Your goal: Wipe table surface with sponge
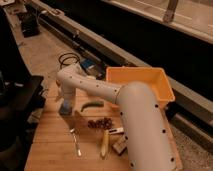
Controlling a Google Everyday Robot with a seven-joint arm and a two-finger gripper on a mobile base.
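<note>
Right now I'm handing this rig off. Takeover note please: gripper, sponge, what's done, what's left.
Gripper: pointing down at the left part of the table, right at the sponge; a grip cannot be confirmed.
Sponge: on the table surface, below the gripper, left of the green item.
Clutter: yellow tub at the far right corner; dark cluster, utensil and banana mid-table.
Done: gripper placed at the sponge; no sign of wiping.
Left: secure the sponge, then wipe the planks, likely working around the clutter.
</note>
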